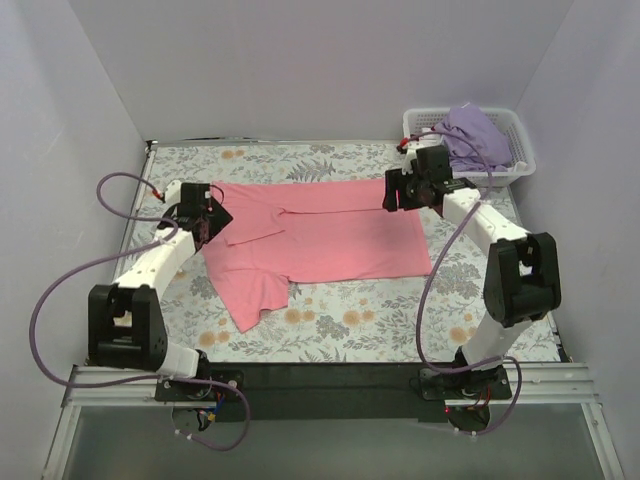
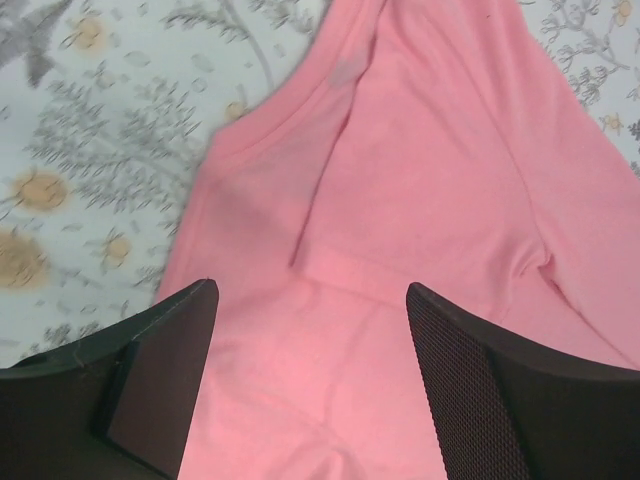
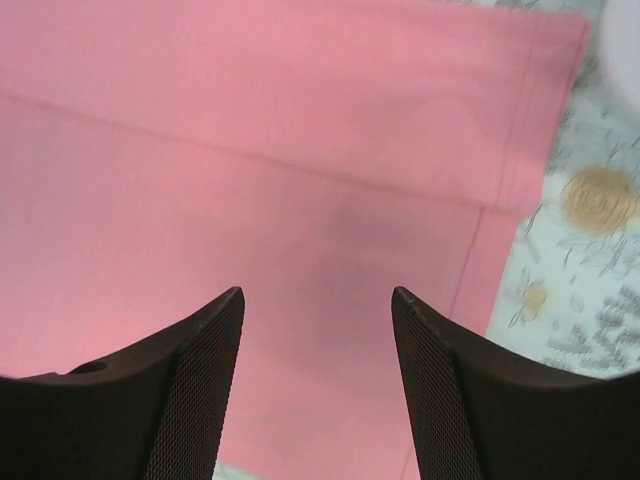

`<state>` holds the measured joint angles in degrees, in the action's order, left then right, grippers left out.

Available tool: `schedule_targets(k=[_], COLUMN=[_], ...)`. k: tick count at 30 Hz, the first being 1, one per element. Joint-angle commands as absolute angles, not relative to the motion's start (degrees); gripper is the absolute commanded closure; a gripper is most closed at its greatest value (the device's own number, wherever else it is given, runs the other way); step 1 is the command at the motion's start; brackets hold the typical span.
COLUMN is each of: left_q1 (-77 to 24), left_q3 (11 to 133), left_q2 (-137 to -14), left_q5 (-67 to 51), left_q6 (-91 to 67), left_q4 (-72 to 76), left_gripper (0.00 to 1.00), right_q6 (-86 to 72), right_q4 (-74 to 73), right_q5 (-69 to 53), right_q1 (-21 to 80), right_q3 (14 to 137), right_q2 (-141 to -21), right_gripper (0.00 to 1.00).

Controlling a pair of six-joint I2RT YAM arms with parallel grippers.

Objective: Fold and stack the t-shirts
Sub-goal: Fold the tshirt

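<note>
A salmon pink t-shirt (image 1: 320, 240) lies across the middle of the table, its far long edge folded over toward the near side and one sleeve (image 1: 250, 295) sticking out at the near left. My left gripper (image 1: 205, 222) hovers over the shirt's left end, open, with only pink cloth (image 2: 400, 200) below the jaws. Over the shirt's right end my right gripper (image 1: 398, 192) is open too, above the folded edge (image 3: 300, 130). A lavender purple t-shirt (image 1: 475, 135) lies bunched in the white basket (image 1: 425, 122).
The basket stands at the table's far right corner, close behind my right arm. A floral grey and orange tablecloth (image 1: 380, 320) covers the table. White walls close in the left, right and far sides.
</note>
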<state>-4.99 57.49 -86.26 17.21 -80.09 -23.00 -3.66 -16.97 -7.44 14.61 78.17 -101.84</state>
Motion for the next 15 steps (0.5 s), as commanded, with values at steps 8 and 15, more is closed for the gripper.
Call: schedule_targets(k=[8, 15], left_q1=[-4.75, -4.75], left_q3=[39.56, 39.64], left_q2=[-70.93, -72.77], left_q5=[21.44, 22.06], left_q6=[-82.18, -81.21], left_q4=[-28.65, -27.25], left_gripper=[0.33, 0.42], right_q6=[-5.97, -6.94], right_q4=[-12.84, -11.87], right_q5=[-5.98, -5.10], right_q1=[28.12, 29.53], right_q3=[49.94, 42.02], right_q2=[-84.91, -78.23], right_gripper=[0.33, 0.34])
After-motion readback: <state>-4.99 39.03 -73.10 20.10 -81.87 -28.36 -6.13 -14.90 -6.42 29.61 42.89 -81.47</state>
